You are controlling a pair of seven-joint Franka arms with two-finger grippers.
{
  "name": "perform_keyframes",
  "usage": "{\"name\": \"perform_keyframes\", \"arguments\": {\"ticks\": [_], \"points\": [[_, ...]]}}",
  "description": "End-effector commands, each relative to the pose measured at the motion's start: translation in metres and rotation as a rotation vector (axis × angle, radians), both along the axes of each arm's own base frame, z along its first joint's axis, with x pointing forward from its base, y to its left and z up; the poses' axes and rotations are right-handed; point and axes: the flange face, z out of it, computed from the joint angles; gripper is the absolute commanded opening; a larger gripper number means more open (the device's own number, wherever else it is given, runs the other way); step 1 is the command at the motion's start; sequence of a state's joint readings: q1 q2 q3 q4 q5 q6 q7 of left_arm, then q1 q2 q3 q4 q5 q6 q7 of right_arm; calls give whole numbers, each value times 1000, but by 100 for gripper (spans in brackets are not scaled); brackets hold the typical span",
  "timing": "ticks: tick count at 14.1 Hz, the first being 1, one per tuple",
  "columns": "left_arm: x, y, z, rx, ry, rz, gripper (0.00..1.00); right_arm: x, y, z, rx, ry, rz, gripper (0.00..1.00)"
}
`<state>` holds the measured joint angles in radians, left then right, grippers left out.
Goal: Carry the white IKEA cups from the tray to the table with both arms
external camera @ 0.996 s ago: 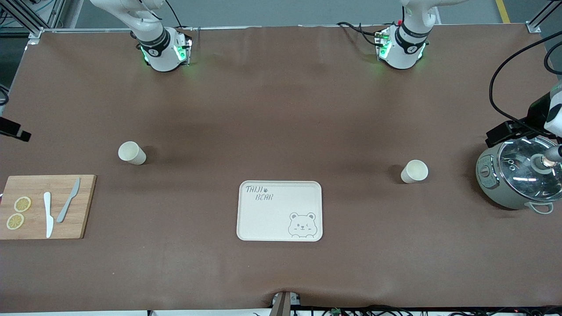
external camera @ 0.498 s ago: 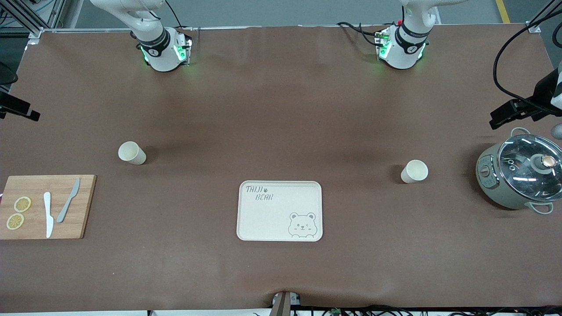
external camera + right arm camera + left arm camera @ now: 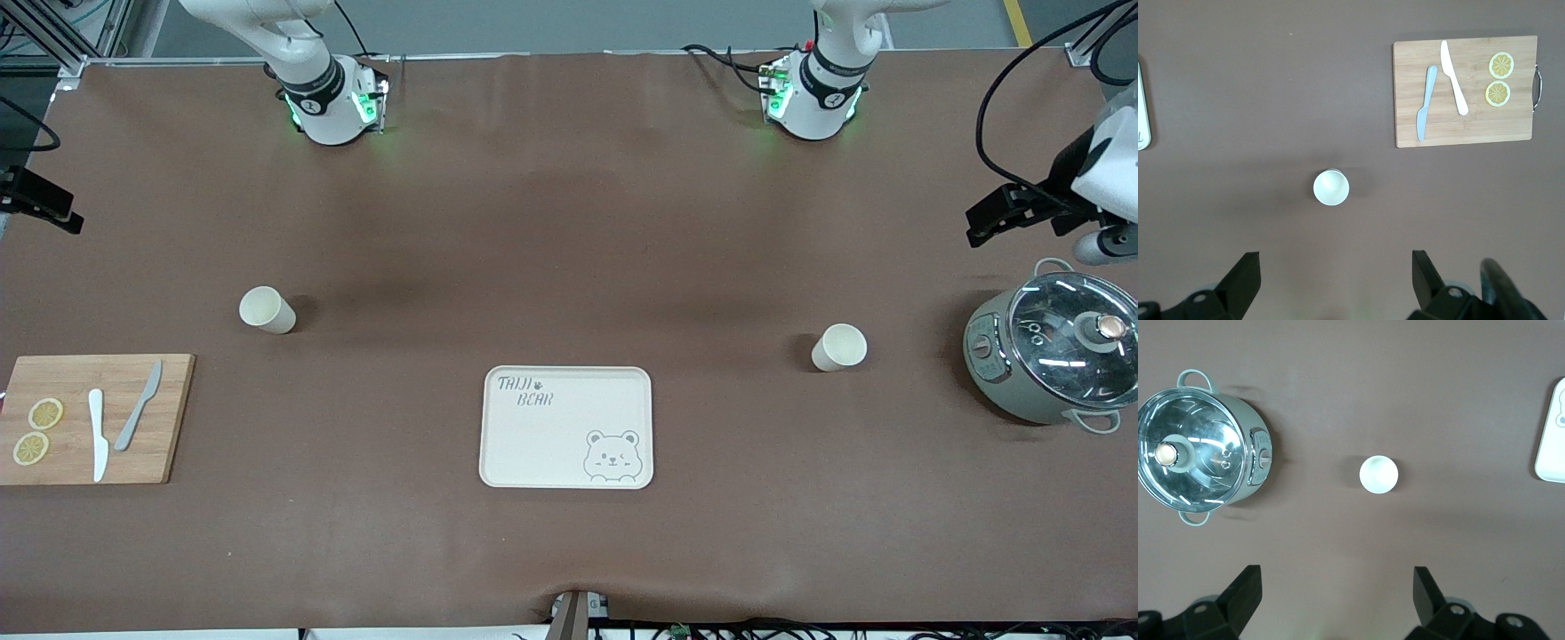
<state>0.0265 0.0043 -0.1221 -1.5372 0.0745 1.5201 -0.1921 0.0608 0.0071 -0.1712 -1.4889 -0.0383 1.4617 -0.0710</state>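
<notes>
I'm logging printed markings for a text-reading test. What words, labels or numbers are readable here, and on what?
"TAIJI BEAR": printed on the bear tray, in the corner opposite the bear drawing.
The control panel on the pot has markings too small to read.
The two white cups carry no text.

"TAIJI BEAR" on the bear tray [image 3: 498, 444]

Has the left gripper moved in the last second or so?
Yes. In the front view the left gripper has moved away from the pot, toward the robots' bases; a second ago it was over the pot's lid.
</notes>
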Motion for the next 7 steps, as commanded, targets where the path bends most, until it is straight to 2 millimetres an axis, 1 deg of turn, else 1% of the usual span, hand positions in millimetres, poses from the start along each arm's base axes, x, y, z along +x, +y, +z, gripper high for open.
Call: {"name": "perform_keyframes", "arguments": {"ticks": [1,3,4,5,6,7], "points": [[-19,11,3,-27,-33,-16,100,-9,-2,2,28,18,-15,100],[-15,16,4,-30,-52,-20,100,-10,-8,1,32,23,-28,100],[-12,19,4,-32,-68,-35,100,-9,-6,2,31,21,-24,100],[-12,19,4,-45,-67,-45,100,-8,-2,5,29,13,-16,100],[-13,18,5,-60,-68,-43,100,-7,-2,5,29,12,-14,100],[-13,17,4,-69,-66,-43,100,-7,-7,5,29,10,-23,100]]}}
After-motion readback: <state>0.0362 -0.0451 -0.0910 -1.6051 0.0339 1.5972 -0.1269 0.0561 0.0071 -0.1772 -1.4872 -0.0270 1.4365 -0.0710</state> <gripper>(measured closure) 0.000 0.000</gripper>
